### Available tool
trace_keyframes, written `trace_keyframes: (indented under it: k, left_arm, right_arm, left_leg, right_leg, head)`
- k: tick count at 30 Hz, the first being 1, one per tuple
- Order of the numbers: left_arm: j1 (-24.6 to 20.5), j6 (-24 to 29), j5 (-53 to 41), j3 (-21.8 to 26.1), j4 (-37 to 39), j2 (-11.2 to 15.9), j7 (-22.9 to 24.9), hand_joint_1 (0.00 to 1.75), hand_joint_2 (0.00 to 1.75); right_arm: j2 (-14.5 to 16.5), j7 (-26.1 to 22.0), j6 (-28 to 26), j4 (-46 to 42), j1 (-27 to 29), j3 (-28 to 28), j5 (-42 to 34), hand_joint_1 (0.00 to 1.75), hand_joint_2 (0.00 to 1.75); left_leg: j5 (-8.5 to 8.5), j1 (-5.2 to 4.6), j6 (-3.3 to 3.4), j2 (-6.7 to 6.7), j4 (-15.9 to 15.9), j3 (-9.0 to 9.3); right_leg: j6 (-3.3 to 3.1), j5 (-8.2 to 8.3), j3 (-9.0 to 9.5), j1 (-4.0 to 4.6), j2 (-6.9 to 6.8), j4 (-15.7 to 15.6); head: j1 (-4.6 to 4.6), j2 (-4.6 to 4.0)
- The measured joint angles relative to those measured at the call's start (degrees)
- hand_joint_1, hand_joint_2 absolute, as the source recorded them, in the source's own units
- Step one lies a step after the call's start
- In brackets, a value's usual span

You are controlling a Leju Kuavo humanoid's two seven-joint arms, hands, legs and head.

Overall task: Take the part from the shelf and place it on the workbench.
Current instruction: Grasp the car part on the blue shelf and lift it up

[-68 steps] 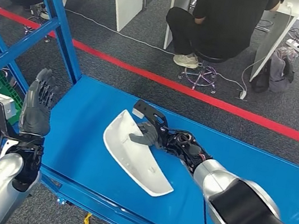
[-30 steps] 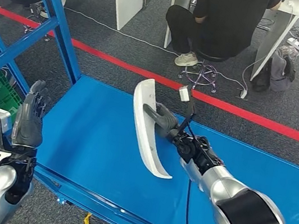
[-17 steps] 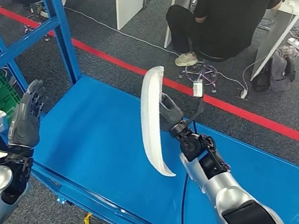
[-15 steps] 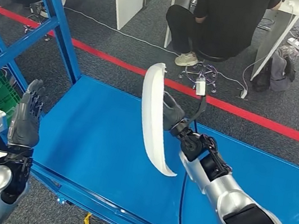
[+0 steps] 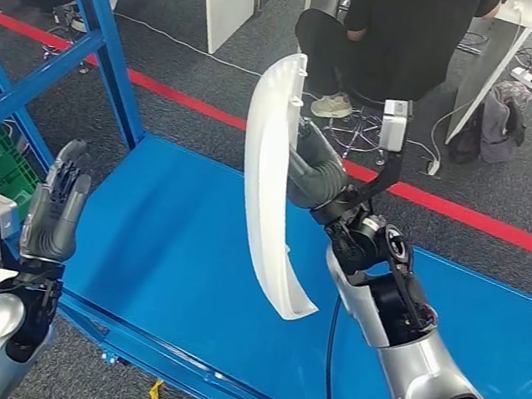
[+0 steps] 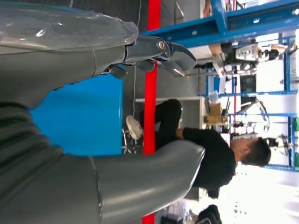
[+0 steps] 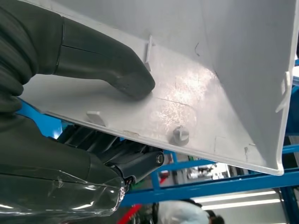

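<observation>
You can see most of the right hand (image 5: 317,175), only the fingers' ends are tucked behind the white part (image 5: 269,185). Seated person (image 5: 397,28) cut off at top edge, blue shelf frame (image 5: 85,19) cut off top and left.

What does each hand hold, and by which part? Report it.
The right hand grips the white curved part partway along its length, thumb on the ribbed inner face, fingers behind the edge. The left hand holds nothing.

The head view is evenly and brightly lit from overhead, sharp throughout, with only soft shadows on the blue bench (image 5: 164,244). In the left wrist view the lower right is blown out white by glare. In the right wrist view the white part (image 7: 211,70) shows a speckled sheen, and the background along the bottom is blurred.
</observation>
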Motion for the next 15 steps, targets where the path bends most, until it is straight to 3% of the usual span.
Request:
trace_keyframes:
  k: [15]
  left_arm:
    - [-0.59, 1.21, -3.66, 0.06, 0.02, -1.25, -4.29, 0.0, 1.75]
  right_arm:
    - [-1.6, -1.04, -2.88, -11.41, 1.38, -1.74, 7.6, 1.75, 1.75]
  left_leg:
    - [-0.02, 0.0, 0.02, 0.0, 0.0, -0.01]
  right_leg:
    - [0.0, 0.0, 0.01, 0.0, 0.01, 0.0]
  head:
    - [-0.01, 0.0]
